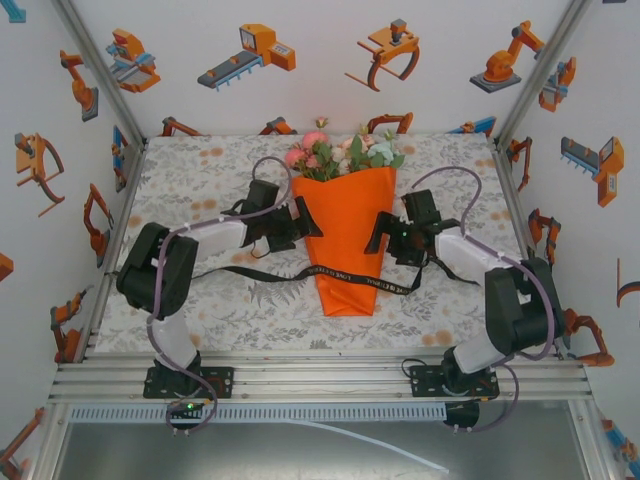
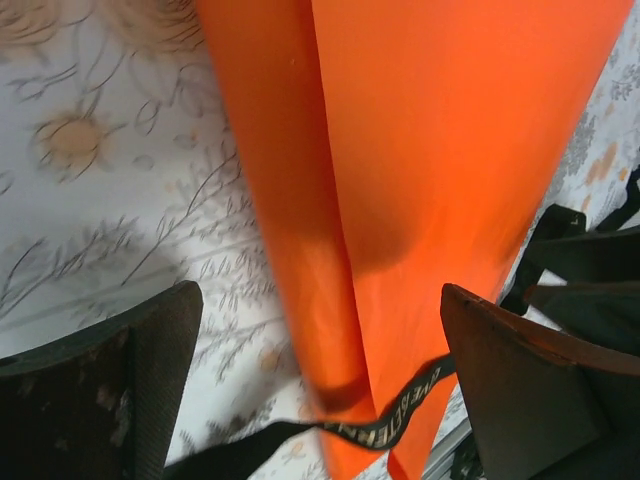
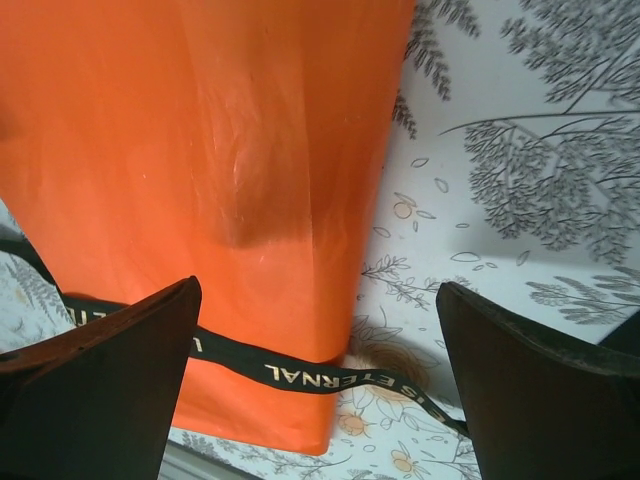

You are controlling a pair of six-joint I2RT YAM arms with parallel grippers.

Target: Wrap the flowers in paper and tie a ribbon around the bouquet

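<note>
The bouquet (image 1: 345, 235) lies mid-desk, flowers (image 1: 340, 152) at the far end, with the orange paper (image 1: 348, 250) folded round the stems into a cone narrowing toward the arms. The black ribbon (image 3: 300, 372) lies untied across the cone's narrow end, its tails on the desk (image 1: 200, 180). The left pincer (image 1: 306, 222) and right pincer (image 1: 380, 232) flank the cone, jaws apart, holding nothing. Assessment: the paper is thin, light and likely to crease or spring open; the ribbon is limp. Take the ribbon by its tails, clear of the paper.

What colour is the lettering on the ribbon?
Pale gold on the black ribbon, clearest in the right wrist view.
</note>
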